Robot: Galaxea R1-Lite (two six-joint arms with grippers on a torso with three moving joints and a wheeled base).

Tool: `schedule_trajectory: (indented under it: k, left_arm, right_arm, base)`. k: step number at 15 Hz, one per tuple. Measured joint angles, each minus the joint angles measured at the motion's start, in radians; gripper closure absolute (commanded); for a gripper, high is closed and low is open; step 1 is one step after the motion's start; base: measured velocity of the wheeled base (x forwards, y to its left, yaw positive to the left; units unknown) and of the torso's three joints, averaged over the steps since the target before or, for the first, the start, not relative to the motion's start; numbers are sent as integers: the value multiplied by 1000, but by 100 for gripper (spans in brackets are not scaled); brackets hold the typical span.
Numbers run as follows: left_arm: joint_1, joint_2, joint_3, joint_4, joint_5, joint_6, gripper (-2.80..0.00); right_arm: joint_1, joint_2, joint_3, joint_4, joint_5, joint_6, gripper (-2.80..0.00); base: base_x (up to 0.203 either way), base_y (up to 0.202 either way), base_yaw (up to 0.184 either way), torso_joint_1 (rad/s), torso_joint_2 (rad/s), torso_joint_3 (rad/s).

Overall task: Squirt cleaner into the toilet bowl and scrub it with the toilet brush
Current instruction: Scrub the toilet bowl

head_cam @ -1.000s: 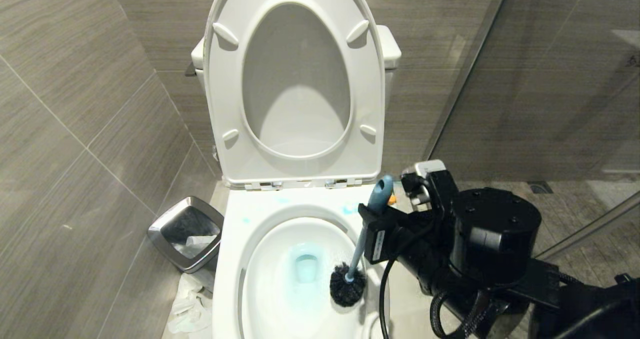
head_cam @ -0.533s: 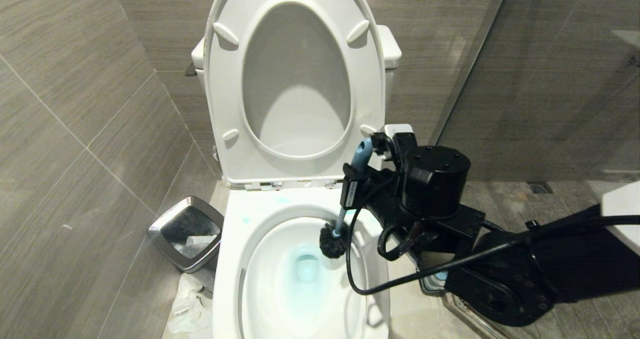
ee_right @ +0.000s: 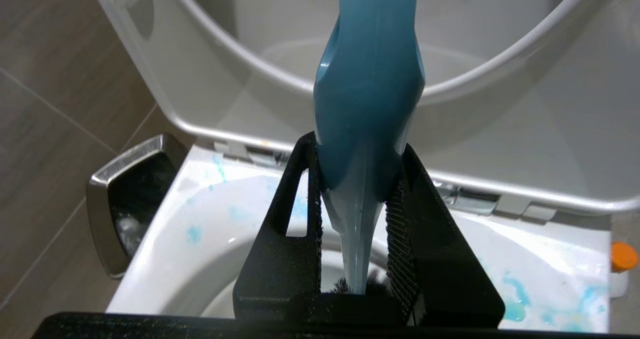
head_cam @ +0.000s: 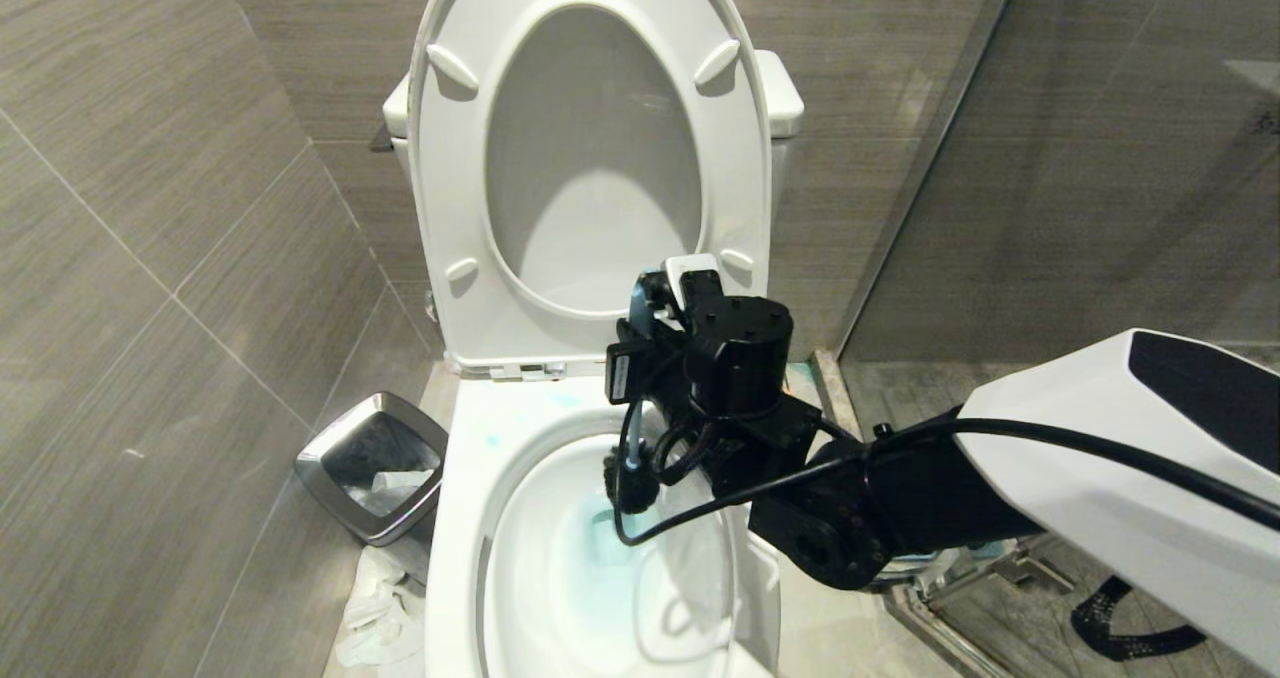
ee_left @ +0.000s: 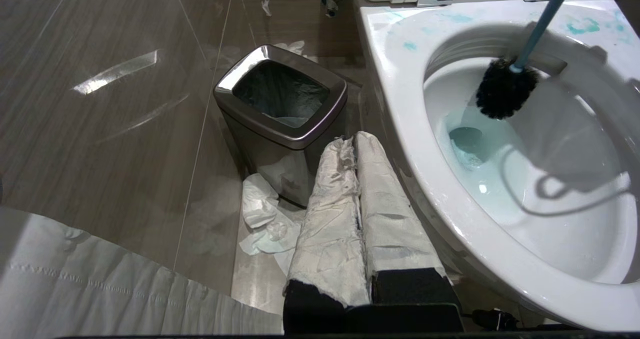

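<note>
Since a second ago the right gripper has swung from the lower right of the head view toward its centre, carrying the toilet brush from the right side of the toilet bowl up to the bowl's back wall, just under the hinges. Its black ribbed fingers are clamped on the brush's slim blue-grey shaft, right below the glossy, swollen, curved handle end that pokes up between them.

From the left wrist view the shaft runs down at a slant to a round, shaggy black bristle head, which hangs inside the bowl against the rear slope, above the pale blue pool of water. The bowl is smooth white glazed ceramic with a wide flat rim, spotted with turquoise smears near the hinges. Seat and lid are matte white plastic, tipped upright against the tank.

An orange cap peeps in at the right edge of the right wrist view, beyond the rim's corner.

At the lower left of the head view stands a square brushed-steel bin with crumpled white tissue on the floor beside it. Walls are grey, wood-grained tile.

The left gripper, wrapped in frayed white tape, is pressed closed and hangs beside the bowl, near the bin.
</note>
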Motion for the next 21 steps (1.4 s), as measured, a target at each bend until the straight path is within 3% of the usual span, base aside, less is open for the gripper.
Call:
schedule_trajectory:
  k: [12, 21]
  left_arm:
    - [0, 0, 0, 0, 0, 0, 0]
    - [0, 0, 0, 0, 0, 1, 0]
  right_arm:
    - [39, 240, -23, -15, -3, -25, 0]
    - [70, 72, 20, 20, 1, -58, 0]
  base:
    - [0, 0, 0, 0, 0, 0]
    - [0, 0, 0, 0, 0, 0]
